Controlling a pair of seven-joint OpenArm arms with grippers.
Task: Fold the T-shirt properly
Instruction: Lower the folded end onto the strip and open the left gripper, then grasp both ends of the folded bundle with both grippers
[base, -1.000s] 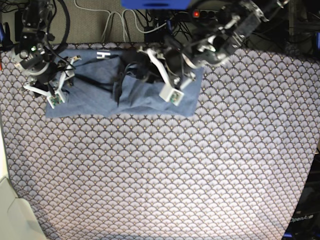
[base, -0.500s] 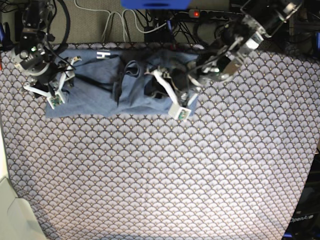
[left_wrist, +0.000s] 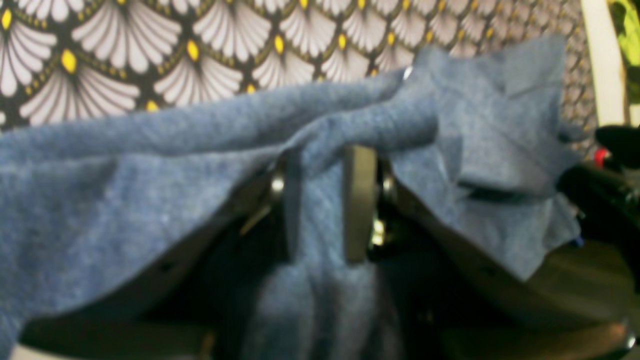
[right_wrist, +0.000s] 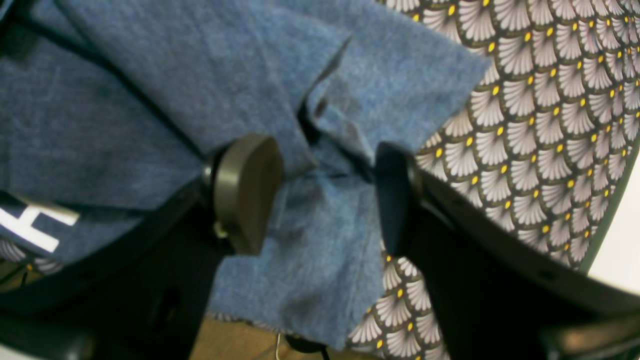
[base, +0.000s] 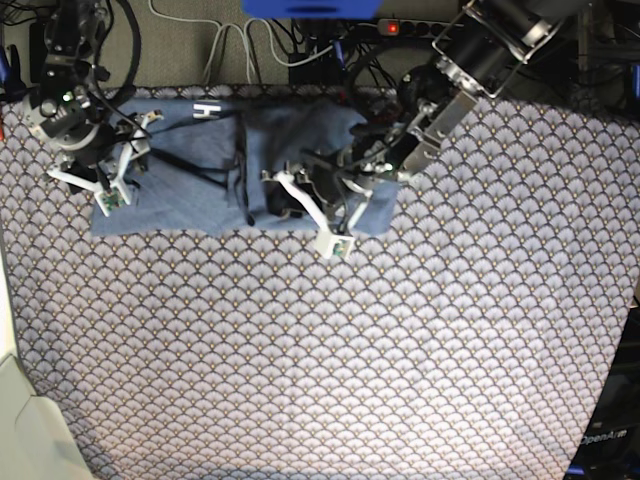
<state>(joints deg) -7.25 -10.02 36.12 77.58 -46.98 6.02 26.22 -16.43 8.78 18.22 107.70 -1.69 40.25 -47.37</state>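
The slate-blue T-shirt (base: 190, 190) lies spread along the far side of the table, with a white letter H (base: 205, 108) at its back edge. My left gripper (base: 295, 200) sits over the shirt's right half. In the left wrist view this left gripper (left_wrist: 322, 205) is shut on a bunched ridge of T-shirt (left_wrist: 125, 200) fabric, lifted off the cover. My right gripper (base: 105, 165) is at the shirt's left end. Seen from the right wrist, the right gripper (right_wrist: 320, 192) stands open, its fingers (right_wrist: 245, 190) straddling a creased T-shirt (right_wrist: 165, 75) corner without pinching it.
The scallop-patterned table cover (base: 330, 350) stretches toward the front. Cables and a power strip (base: 300, 40) lie behind the table's back edge. A pale object (base: 25, 420) sits at the front left corner.
My left gripper has swung leftward and toward the table's front with the fabric in it, drawing the shirt's right part over. The right arm has not moved.
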